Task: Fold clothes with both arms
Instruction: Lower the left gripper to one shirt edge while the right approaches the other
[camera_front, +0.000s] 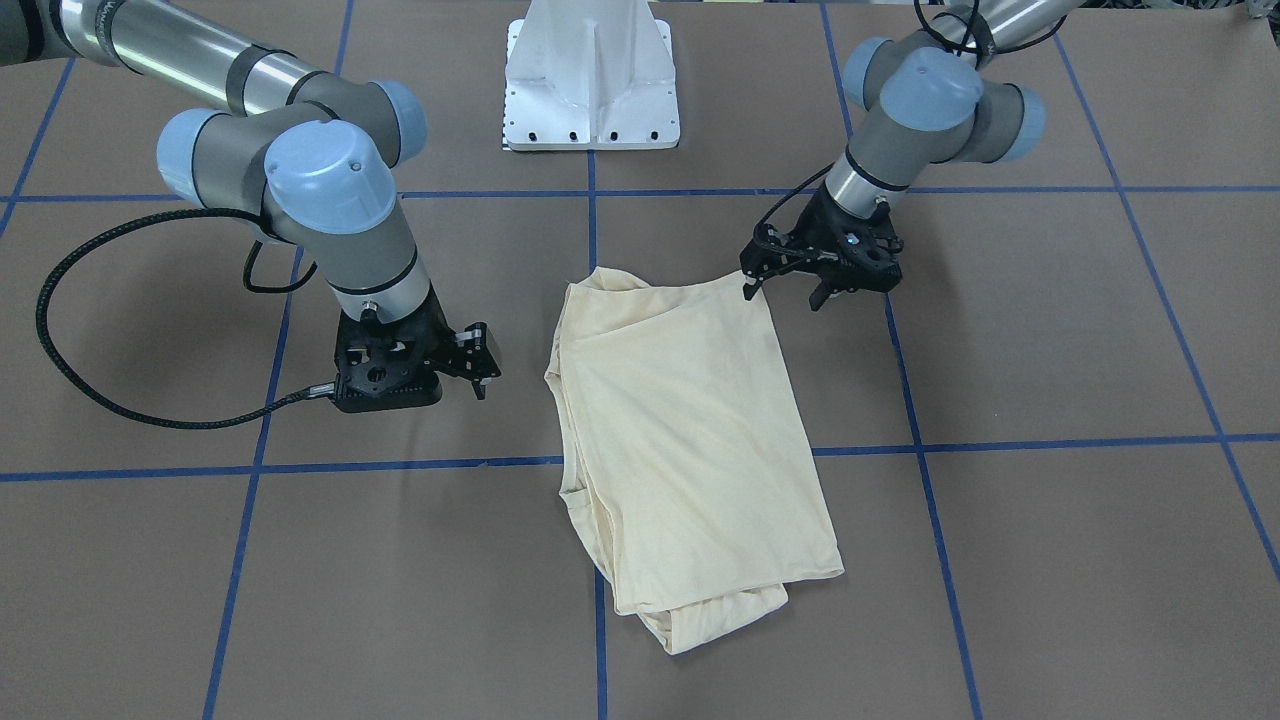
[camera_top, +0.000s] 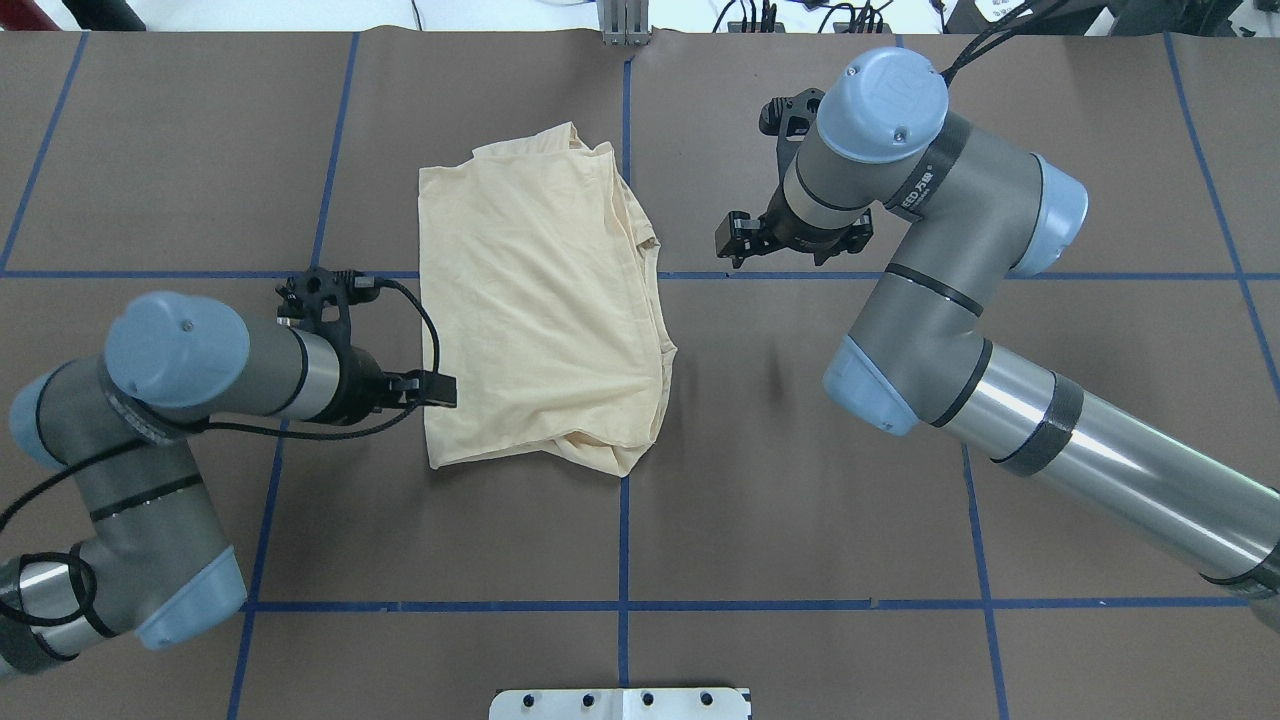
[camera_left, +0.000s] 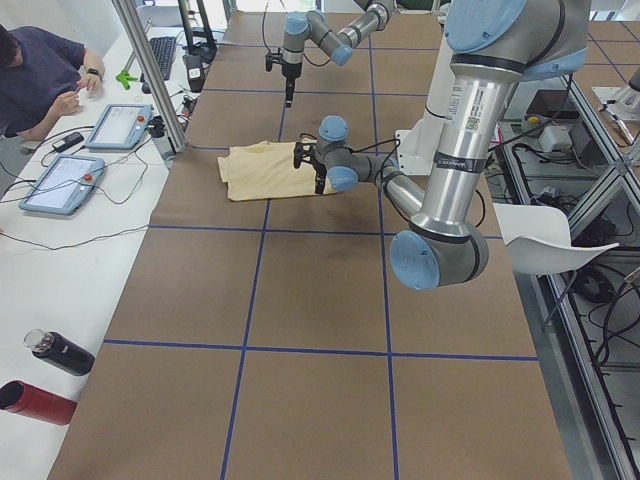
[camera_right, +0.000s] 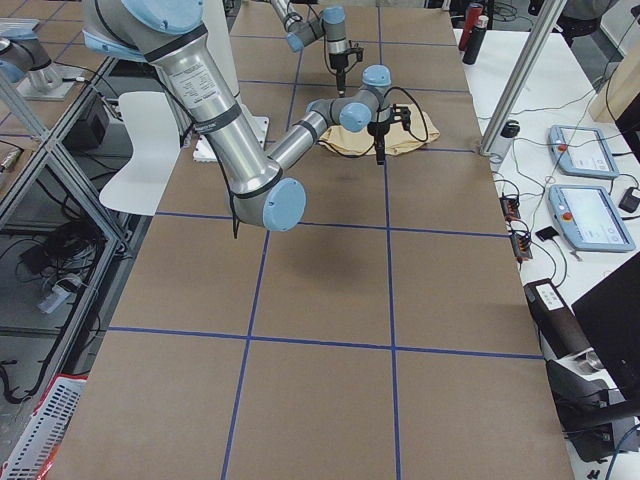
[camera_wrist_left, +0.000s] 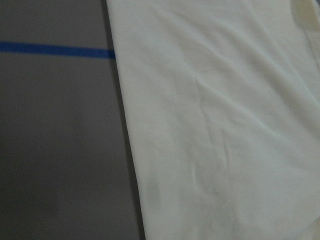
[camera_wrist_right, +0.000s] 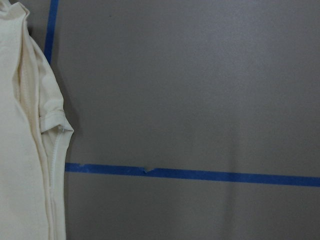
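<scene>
The cream-yellow T-shirt (camera_front: 680, 420) lies nearest in the front-facing view, folded into a long panel on the brown table (camera_front: 1050, 560), plain fabric up. Its bunched end points to 6 o'clock, and a blue tape line (camera_front: 380, 465) runs under its middle.

At 9 o'clock from the shirt, and apart from it, the right gripper (camera_front: 480, 385) points down at bare table. Its fingers are spread.

Farther back, at 1 o'clock from the shirt's middle, the left gripper (camera_front: 783, 295) has its fingers spread. One fingertip (camera_front: 750, 290) is at the shirt's far corner and the other is off the cloth.

Farthest, at 12 o'clock, stands the white pedestal base (camera_front: 592, 90)
</scene>
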